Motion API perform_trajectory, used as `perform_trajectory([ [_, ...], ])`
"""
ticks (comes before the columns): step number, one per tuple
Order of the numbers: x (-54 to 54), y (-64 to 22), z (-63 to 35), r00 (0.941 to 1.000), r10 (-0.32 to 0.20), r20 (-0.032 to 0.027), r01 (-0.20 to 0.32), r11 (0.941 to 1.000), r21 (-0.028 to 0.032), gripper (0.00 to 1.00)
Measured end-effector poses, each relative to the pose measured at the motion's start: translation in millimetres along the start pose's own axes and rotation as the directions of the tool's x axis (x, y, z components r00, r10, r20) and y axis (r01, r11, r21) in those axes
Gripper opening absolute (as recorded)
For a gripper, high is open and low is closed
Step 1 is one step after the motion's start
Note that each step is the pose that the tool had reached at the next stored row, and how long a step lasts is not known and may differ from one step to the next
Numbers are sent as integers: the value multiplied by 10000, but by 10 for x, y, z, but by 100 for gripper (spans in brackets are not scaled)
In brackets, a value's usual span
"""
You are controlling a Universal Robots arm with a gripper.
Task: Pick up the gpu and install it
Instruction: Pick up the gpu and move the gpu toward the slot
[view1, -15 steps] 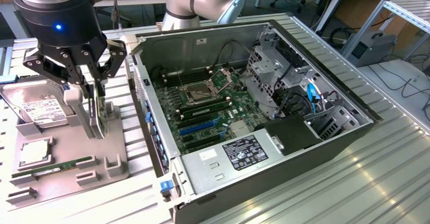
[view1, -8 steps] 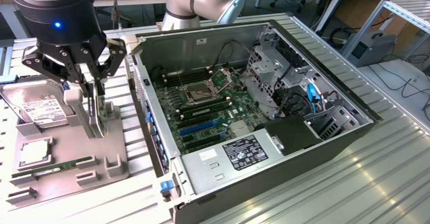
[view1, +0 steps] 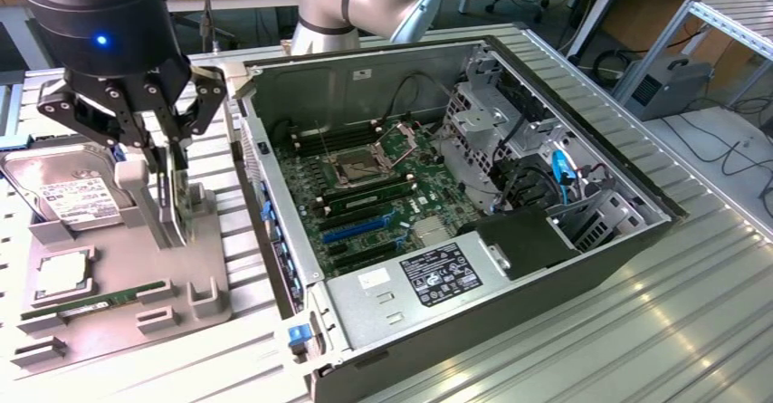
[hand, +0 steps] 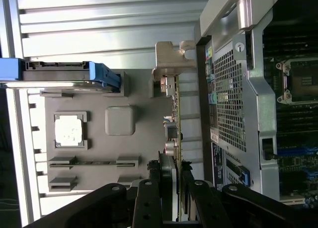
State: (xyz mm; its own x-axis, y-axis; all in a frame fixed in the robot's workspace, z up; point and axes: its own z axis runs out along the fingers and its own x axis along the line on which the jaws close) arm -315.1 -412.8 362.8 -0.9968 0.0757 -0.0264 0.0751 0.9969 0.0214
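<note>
The desk (view1: pixel 676 331), a bed of ribbed metal slats, carried everything. An open computer case (view1: pixel 610 260) lay on its side across the middle of the desk. Its motherboard (view1: pixel 362 213) faced up, with a labelled power supply (view1: pixel 441 276) at the end nearer the desk's front edge. The robot arm (view1: pixel 362 0) rose behind the case at the desk's far edge.

Just beside the case, toward the desk's edge on the exterior view's left, sat a grey holder tray (view1: pixel 205 267). A silver hard drive (view1: pixel 67 195) with a white label stood at the far end of the tray.

The claw (view1: pixel 167 160) hung over the tray's side nearest the case. In the wrist view the claw (hand: pixel 176 166) was closed on the gpu (hand: pixel 175 114), one dark fingertip (hand: pixel 165 166) pressed to each face of the card.

The gpu (view1: pixel 179 211) stood upright on its long edge in the tray's slot, along the tray side that ran beside the case wall (hand: pixel 233 89). Its silvery bracket (hand: pixel 171 56) was at the end away from the claw.

Farther from the case, a square processor chip (view1: pixel 63 276) lay flat in its pocket. A narrow green memory stick (view1: pixel 97 305) sat in clips nearer the desk's front edge.
</note>
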Motion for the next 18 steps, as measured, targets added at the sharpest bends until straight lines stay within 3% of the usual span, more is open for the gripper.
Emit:
perform_trajectory([
  [18, -2, 1, -66, 10000, 0, 0, 0, 10000, 0, 27],
])
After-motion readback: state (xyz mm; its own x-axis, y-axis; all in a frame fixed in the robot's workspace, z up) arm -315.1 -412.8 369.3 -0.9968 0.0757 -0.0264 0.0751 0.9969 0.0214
